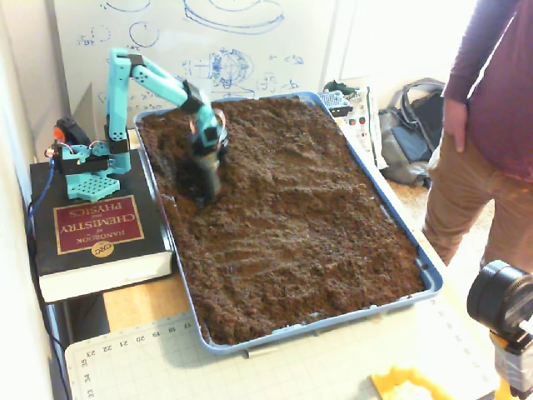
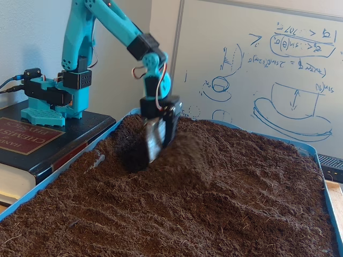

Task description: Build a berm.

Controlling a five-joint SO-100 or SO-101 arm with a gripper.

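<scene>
A teal arm reaches from its base on a thick book into a blue tray [image 1: 405,237] full of dark brown, crumbly soil [image 1: 308,208]. My gripper [image 1: 206,185] is black, points straight down and is pushed into the soil near the tray's back left in a fixed view. It also shows in a fixed view [image 2: 151,152], its tips sunk in a dark hollow. A low, rounded hump of soil, the berm [image 2: 206,155], rises just right of it. The soil hides whether the jaws are open or shut.
The arm's base stands on a red-and-black book [image 1: 96,229] left of the tray. A person [image 1: 491,125] stands at the right, a camera [image 1: 500,300] at the front right. A cutting mat [image 1: 166,358] lies in front. A whiteboard [image 2: 278,69] stands behind.
</scene>
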